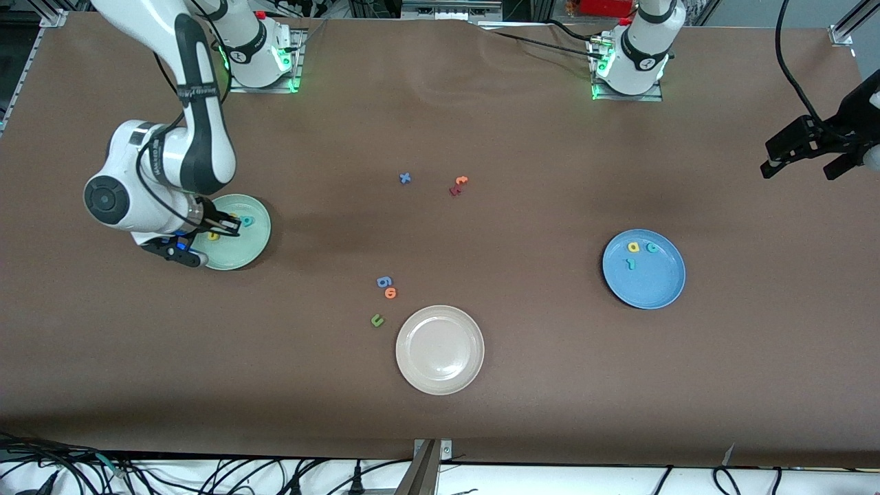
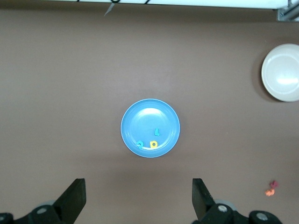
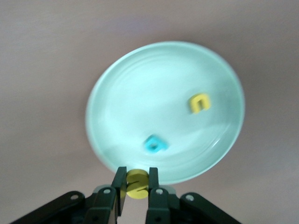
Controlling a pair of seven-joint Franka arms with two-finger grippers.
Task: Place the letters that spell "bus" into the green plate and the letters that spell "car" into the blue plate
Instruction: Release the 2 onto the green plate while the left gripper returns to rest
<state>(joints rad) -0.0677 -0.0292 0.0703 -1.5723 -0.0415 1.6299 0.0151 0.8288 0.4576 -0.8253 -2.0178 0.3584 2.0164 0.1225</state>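
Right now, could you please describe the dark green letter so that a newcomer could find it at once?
Start at the beige-white plate, the plate nearest the front camera. Just beside its rim, toward the right arm's end, lies the dark green "u". It is the only green loose letter; the blue piece and orange "o" lie slightly farther away.

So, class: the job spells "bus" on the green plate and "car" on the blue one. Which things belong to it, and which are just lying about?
Belong:
green plate, holding b and u
s, in the right gripper
blue plate, holding c, a, r

Lying about:
white plate
blue x
orange t
red piece
blue 6
orange o
green u
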